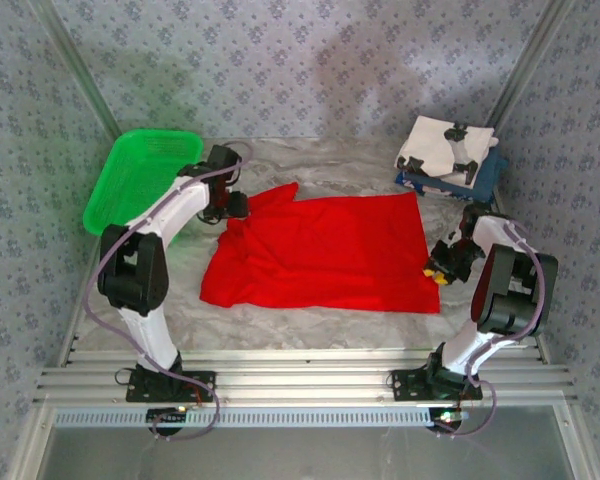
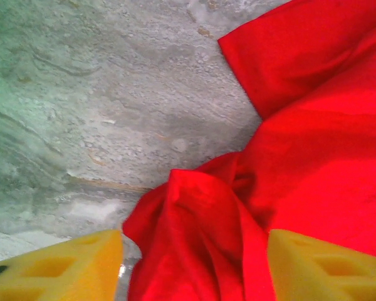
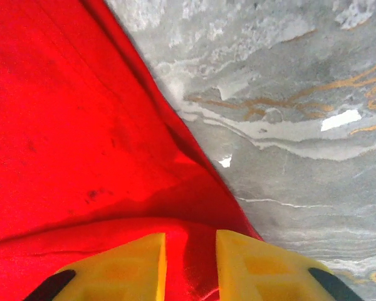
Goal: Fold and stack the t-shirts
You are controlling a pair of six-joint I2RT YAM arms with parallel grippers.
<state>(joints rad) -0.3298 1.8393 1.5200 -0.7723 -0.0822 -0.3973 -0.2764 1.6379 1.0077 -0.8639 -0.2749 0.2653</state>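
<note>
The bright red t-shirt (image 1: 320, 250) lies spread flat on the marbled table (image 1: 310, 165), its far-left corner bunched. My left gripper (image 1: 235, 208) sits at that bunched corner. In the left wrist view it (image 2: 194, 251) is open, its yellow fingers wide apart with a ridge of the red t-shirt (image 2: 194, 226) standing loose between them. My right gripper (image 1: 442, 265) is at the shirt's right edge. In the right wrist view it (image 3: 191, 257) is slightly open, with the red t-shirt's hem (image 3: 197, 251) lying in the gap. A folded white t-shirt (image 1: 442, 145) rests on a navy one (image 1: 483, 178) at the far right.
A green mesh basket (image 1: 145, 175) stands at the far left, just behind the left arm. Patterned walls close in the table on three sides. Bare table shows beyond the red shirt and along its near edge (image 1: 310, 325).
</note>
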